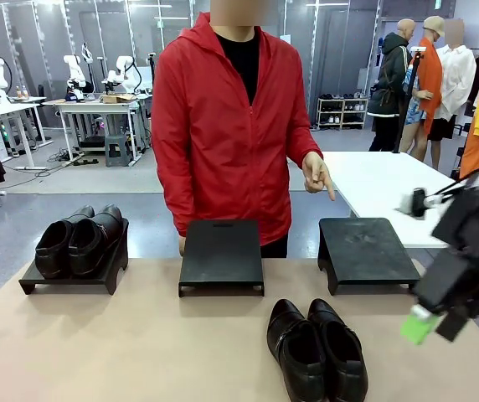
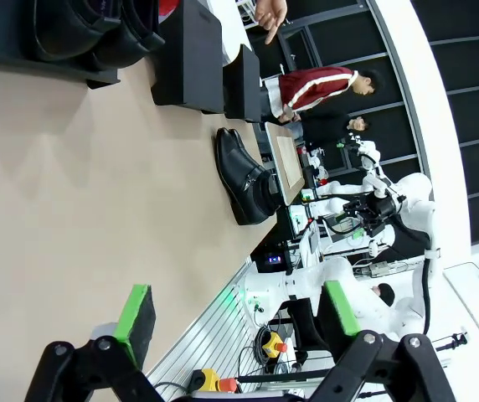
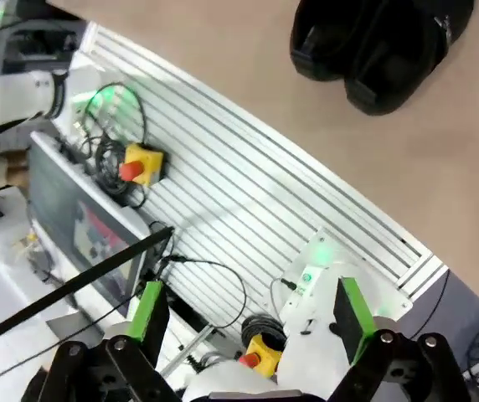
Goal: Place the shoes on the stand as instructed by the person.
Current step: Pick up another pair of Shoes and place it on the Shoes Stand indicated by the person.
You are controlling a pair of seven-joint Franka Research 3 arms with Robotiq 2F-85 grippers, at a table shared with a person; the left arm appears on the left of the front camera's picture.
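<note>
Front view: my right gripper [image 1: 436, 325] hangs over the right edge of the table [image 1: 139, 343], fingers spread and empty. The loose pair of shoes [image 1: 316, 347] lies on the table to its left, near but apart. The other pair [image 1: 80, 240] sits on the left stand [image 1: 64, 283]. The person's hand [image 1: 316, 173] points down toward the right stand [image 1: 365, 247]. My left gripper [image 2: 238, 311] is likewise spread and empty.

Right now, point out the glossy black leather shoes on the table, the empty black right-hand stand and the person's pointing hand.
Shoes on the table [image 1: 298, 347]: front view, left shoe's upper.
Right stand [image 1: 365, 243]: front view, top.
Pointing hand [image 1: 315, 173]: front view, back.
</note>
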